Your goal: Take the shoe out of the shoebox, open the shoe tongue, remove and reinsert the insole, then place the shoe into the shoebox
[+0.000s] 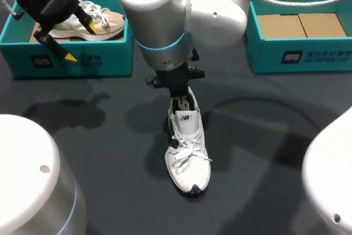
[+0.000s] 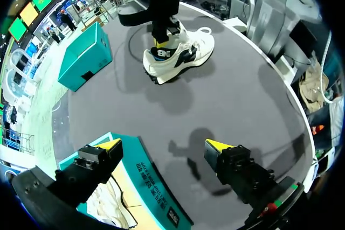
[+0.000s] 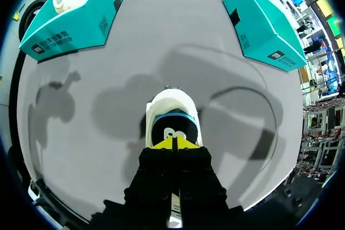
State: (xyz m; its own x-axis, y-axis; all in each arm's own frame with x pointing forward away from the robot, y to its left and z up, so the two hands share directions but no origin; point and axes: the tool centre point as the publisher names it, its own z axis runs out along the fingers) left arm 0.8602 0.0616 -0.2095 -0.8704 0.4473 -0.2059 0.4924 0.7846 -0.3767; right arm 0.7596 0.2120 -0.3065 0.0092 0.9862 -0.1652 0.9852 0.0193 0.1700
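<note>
The white shoe [image 1: 187, 152] stands upright on the dark counter [image 1: 110, 136], outside both boxes, with its toe pointing away from them. Beyond the shoe's heel and off to its left is a teal shoebox [image 1: 71, 59] holding a cream shoe [image 1: 82, 23] that lies on its side. Beyond the heel to the right, a second teal shoebox [image 1: 300, 53] is open and shows its brown cardboard floor. Both boxes are well apart from the white shoe.

Bare counter surrounds the white shoe on every side, widest at its two flanks. In the right wrist view the counter's curved edge runs well clear of the shoe.

The right hand [image 3: 173, 144] comes straight down onto the white shoe. Its yellow tips are pressed together in the shoe's mouth, just behind the top of the tongue, and I cannot tell whether anything thin is caught between them. The left hand [image 1: 81, 42] hangs over the cream shoe's box, far from the white shoe, with its fingers wide apart and holding nothing.
</note>
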